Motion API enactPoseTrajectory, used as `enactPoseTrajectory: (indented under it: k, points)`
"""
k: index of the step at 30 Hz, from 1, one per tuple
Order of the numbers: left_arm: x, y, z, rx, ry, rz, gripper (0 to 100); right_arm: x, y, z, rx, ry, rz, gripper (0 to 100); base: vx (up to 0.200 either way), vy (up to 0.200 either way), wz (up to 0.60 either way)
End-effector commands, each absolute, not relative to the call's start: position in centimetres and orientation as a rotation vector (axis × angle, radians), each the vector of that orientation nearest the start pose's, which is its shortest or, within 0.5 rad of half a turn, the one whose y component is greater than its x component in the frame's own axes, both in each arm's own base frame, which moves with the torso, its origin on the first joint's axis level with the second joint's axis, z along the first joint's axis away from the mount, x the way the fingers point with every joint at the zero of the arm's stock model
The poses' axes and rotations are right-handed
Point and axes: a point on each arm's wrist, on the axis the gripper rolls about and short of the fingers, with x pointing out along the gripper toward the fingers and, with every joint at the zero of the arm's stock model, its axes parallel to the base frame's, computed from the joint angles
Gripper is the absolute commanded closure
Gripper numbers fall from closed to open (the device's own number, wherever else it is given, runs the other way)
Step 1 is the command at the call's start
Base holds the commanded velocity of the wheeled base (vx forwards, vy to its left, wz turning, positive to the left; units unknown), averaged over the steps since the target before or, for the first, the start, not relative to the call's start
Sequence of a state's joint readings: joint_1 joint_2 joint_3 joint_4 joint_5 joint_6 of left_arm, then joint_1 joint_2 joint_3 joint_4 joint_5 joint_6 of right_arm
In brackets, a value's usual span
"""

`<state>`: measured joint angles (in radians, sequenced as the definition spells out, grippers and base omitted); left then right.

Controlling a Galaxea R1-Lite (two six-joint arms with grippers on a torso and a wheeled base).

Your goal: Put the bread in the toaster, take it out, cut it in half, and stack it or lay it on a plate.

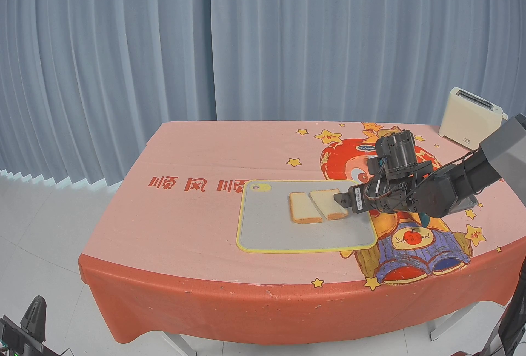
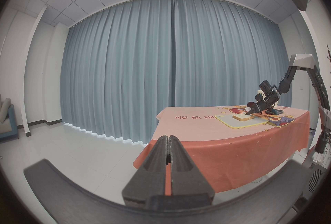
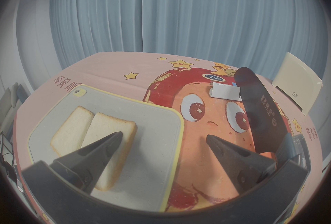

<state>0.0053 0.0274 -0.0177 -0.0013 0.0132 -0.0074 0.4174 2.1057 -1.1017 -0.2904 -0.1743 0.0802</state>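
Two halves of a bread slice lie side by side on a grey cutting board [image 1: 285, 234] with a yellow rim: the left half [image 1: 304, 208] and the right half [image 1: 329, 203]. My right gripper [image 1: 344, 199] is open and low at the right half's outer edge. In the right wrist view one fingertip [image 3: 110, 143] hangs over the right half [image 3: 113, 138], and the other is over the tablecloth beyond the board [image 3: 151, 166]. A dark knife blade [image 3: 258, 111] lies on the cloth beside that gripper. My left gripper [image 2: 168, 140] is shut, low and off the table's left side.
A cream toaster [image 1: 471, 118] stands at the table's far right corner, also in the right wrist view [image 3: 298, 81]. A small white card [image 3: 226, 91] lies on the cloth's cartoon print. The table's left half is bare cloth. Grey curtains hang behind.
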Motion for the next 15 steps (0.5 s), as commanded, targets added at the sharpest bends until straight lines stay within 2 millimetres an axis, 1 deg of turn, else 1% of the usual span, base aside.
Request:
enactPoseTrajectory:
  k: [1,15]
  points:
    - [-2.06,0.02,7.63,-0.008,0.028,0.020,100,35.49,15.56,8.24,-0.138,0.699,0.210,100,0.000,0.000,0.00]
    - [-2.06,0.02,7.63,-0.008,0.028,0.020,100,35.06,15.70,8.34,-0.152,0.697,0.196,100,0.000,0.000,0.00]
